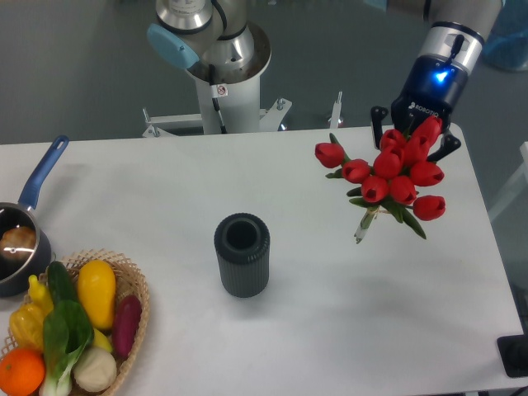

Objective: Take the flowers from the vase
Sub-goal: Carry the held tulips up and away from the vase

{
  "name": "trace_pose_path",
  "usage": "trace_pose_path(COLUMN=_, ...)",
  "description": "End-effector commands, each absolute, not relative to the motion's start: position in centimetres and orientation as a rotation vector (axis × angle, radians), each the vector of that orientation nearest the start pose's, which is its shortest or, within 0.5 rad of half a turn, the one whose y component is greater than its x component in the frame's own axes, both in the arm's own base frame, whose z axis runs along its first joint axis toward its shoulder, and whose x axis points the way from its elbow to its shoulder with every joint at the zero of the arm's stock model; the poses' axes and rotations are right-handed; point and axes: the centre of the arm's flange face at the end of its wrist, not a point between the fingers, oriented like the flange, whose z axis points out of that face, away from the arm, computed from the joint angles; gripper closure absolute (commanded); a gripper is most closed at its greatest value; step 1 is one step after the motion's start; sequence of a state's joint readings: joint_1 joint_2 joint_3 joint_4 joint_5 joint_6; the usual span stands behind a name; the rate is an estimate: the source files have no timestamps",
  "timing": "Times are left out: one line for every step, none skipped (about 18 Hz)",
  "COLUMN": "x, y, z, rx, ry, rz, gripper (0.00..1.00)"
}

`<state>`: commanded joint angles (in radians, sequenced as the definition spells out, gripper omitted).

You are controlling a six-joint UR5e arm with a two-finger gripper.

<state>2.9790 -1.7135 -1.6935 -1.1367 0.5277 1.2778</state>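
The vase point(242, 254) stood mid-table point(289, 346). The flowers point(386, 172) hung at its two o'clock, below the gripper point(413, 136). A basket point(129, 281) and saucepan point(21, 239) lay at nine o'clock.

A plain white rectangular counter point(165, 181) fills most of the view under even, soft light. A smooth grey floor point(74, 66) is seen beyond it from ten to two o'clock. A pale blue translucent object point(507, 45) is cut off at two o'clock.
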Motion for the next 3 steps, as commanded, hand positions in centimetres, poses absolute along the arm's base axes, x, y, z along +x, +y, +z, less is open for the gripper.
trace_pose_path(x=-50.29, y=30.49, z=44.78, rx=-2.09, ry=-0.035, rz=-0.099, gripper=0.75)
trace_pose_path(x=-50.29, y=30.49, z=44.78, rx=-2.09, ry=-0.035, rz=-0.099, gripper=0.75)
trace_pose_path(x=-50.22, y=30.57, z=44.71, rx=-2.089, ry=-0.034, rz=-0.102, gripper=0.75)
